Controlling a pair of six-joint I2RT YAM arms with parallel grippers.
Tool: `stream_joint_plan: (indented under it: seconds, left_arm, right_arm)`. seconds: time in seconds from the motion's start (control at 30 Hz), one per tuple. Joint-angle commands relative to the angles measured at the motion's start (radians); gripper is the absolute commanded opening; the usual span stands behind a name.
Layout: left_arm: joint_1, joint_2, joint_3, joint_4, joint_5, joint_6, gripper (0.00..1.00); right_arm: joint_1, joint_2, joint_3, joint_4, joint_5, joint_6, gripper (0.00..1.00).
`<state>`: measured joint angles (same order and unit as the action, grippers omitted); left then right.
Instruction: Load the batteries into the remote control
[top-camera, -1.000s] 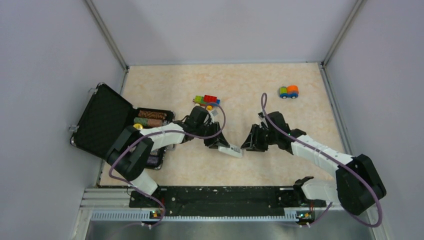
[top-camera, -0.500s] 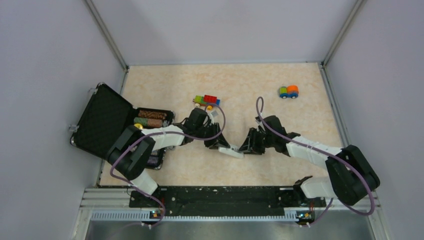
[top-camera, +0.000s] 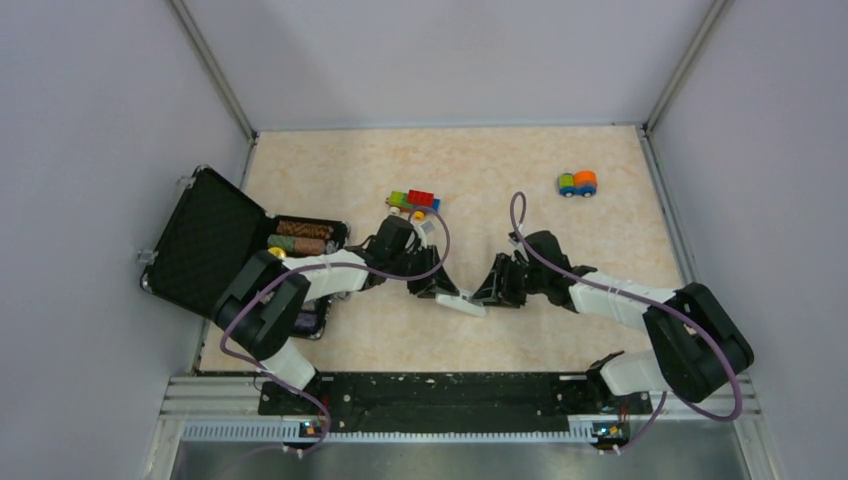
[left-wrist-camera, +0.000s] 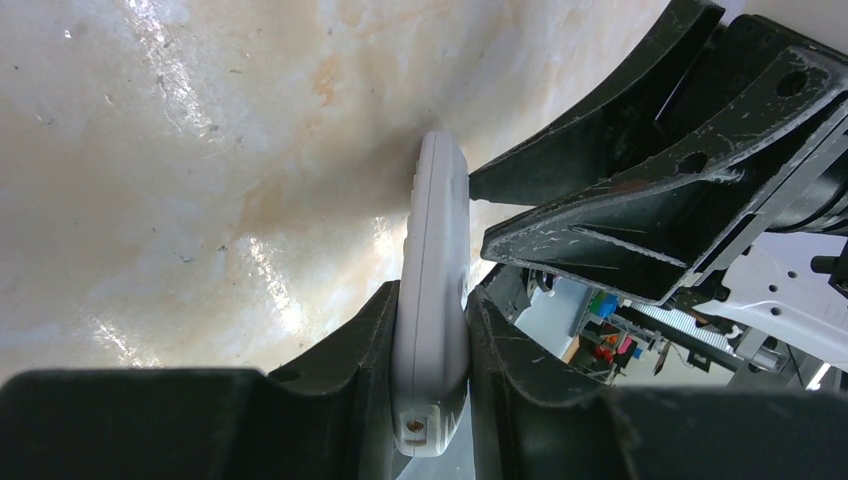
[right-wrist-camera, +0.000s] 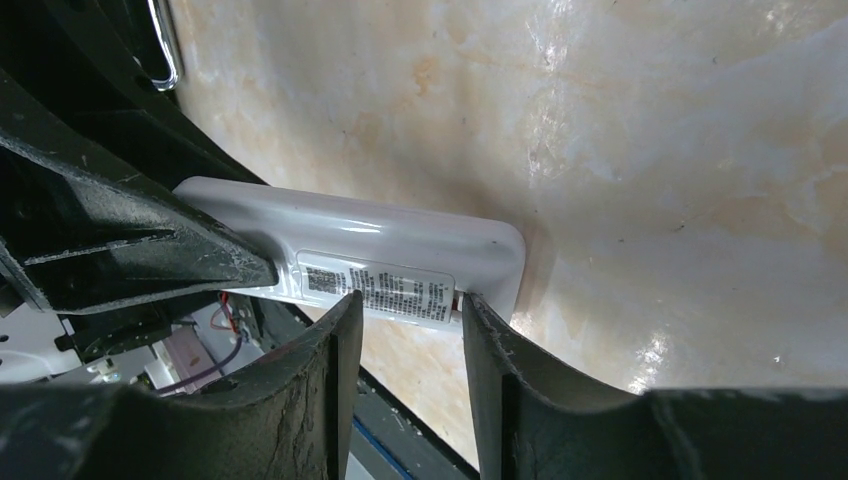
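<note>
The white remote control (top-camera: 463, 301) is held on edge just above the table. My left gripper (top-camera: 440, 288) is shut on one end of it. In the left wrist view the remote (left-wrist-camera: 432, 300) is pinched between both fingers (left-wrist-camera: 350, 350). My right gripper (top-camera: 492, 292) is open at the remote's other end. In the right wrist view its fingertips (right-wrist-camera: 470, 305) sit at the lower edge of the remote's labelled back (right-wrist-camera: 400, 270), with nothing between them. No batteries show in any view.
An open black case (top-camera: 205, 240) with rolls of poker chips (top-camera: 300, 236) lies at the left. A multicoloured brick car (top-camera: 414, 200) sits behind my left gripper. A small toy car (top-camera: 578, 183) is at the back right. A black rail (top-camera: 430, 392) runs along the near edge.
My right gripper has moved left, up to the remote's free end. My left gripper and the remote have barely moved.
</note>
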<state>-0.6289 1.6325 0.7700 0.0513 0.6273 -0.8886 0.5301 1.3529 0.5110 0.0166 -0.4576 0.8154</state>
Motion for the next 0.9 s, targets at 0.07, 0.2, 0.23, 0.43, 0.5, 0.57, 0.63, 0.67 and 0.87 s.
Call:
stream_joint_plan:
  seconds: [0.07, 0.2, 0.23, 0.43, 0.5, 0.57, 0.63, 0.67, 0.87]
  left_arm:
    - [0.000, 0.047, -0.034, -0.090, -0.110, 0.038, 0.00]
    - [0.001, 0.054, -0.034, -0.095, -0.116, 0.029, 0.00]
    - [0.002, 0.056, -0.034, -0.096, -0.119, 0.027, 0.00]
    - [0.003, 0.061, -0.031, -0.107, -0.130, 0.024, 0.00]
    - [0.003, 0.061, -0.027, -0.112, -0.132, 0.026, 0.00]
    - [0.004, 0.062, -0.025, -0.116, -0.137, 0.026, 0.00]
    - [0.005, 0.062, -0.024, -0.118, -0.141, 0.025, 0.00]
    - [0.004, 0.062, -0.022, -0.118, -0.141, 0.025, 0.00]
    - [0.003, 0.066, -0.014, -0.119, -0.146, 0.021, 0.00]
  right_arm:
    - [0.017, 0.020, -0.025, 0.032, 0.026, -0.015, 0.41]
    - [0.017, 0.023, -0.035, 0.045, 0.025, -0.017, 0.39]
    - [0.017, 0.023, -0.036, 0.041, 0.029, -0.021, 0.38]
    - [0.018, 0.013, -0.020, 0.005, 0.069, -0.036, 0.36]
    - [0.021, 0.007, -0.003, -0.014, 0.082, -0.039, 0.36]
    - [0.026, 0.001, 0.018, -0.055, 0.101, -0.043, 0.38]
    - [0.032, 0.001, 0.040, -0.083, 0.114, -0.046, 0.40]
    - [0.035, 0.002, 0.047, -0.095, 0.120, -0.044, 0.41]
    - [0.055, 0.018, 0.077, -0.133, 0.140, -0.034, 0.45]
